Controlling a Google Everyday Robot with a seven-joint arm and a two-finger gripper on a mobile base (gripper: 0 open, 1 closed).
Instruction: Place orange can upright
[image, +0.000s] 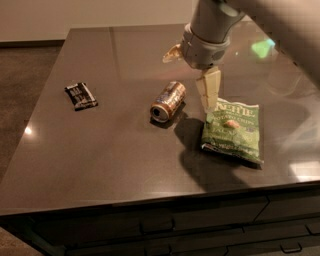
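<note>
Approach stage, nothing grabbed yet

On the dark table (115, 170), the gripper (208, 100) hung just right of the orange can (167, 101), holding nothing, and its jaw was fully open. The green chip bag (232, 132) sat further right of the can, which lay on its side. Next up, I reckon: shift left, drop down, grab.

orange can (167, 101) lying sideways, pincer (209, 104) nearby
</note>
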